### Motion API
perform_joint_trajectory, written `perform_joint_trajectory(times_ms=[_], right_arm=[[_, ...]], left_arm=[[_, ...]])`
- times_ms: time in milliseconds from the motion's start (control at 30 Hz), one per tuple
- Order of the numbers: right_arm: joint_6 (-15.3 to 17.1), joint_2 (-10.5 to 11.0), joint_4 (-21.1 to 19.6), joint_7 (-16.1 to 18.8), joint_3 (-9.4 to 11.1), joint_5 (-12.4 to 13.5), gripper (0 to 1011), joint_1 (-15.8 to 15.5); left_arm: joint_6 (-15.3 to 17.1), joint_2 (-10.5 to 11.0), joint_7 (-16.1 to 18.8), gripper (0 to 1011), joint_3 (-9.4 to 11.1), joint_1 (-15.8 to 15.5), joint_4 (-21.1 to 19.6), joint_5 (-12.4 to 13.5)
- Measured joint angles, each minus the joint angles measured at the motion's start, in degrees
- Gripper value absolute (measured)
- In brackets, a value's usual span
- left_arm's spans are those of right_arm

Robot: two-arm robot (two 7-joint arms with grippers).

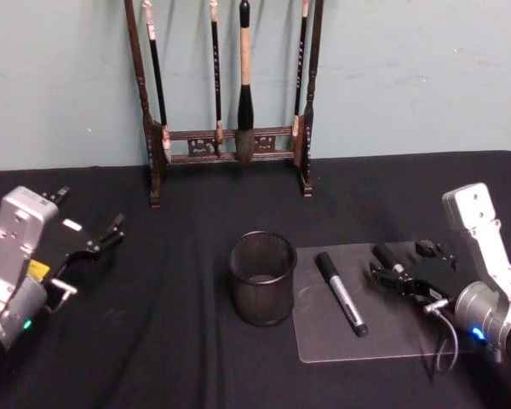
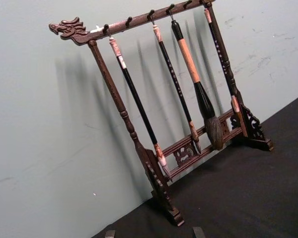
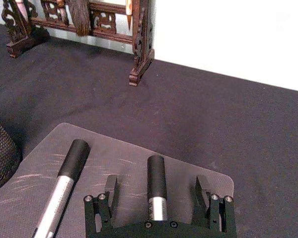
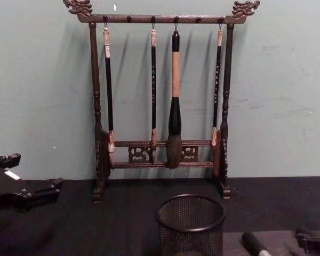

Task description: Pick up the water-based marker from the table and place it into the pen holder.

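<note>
Right gripper (image 3: 155,184): low over the grey mat (image 1: 324,341), fingers spread with nothing clamped, one on each side of a marker.
Marker (image 3: 157,168): flat on the mat between those fingers with a gap on both sides. Its cap points to about 11 o'clock, so a straight squeeze should catch the barrel.
Second marker (image 1: 341,294): just beside, at 9 o'clock.
Pen holder (image 1: 262,298): upright on the table (image 1: 153,358), farther at 9 o'clock.
Left gripper (image 1: 112,232): open, idle, well apart.
Brush rack (image 1: 230,135): 10 o'clock, against the wall.
</note>
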Motion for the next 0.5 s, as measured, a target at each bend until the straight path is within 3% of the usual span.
perform_joint_trajectory(times_ms=[500], right_arm=[[-0.86, -1.32, 1.60, 1.40, 0.42, -2.72, 1002, 0.08]], left_arm=[[0.00, 0.00, 0.00, 1009, 0.00, 0.00, 0.00, 0.00]])
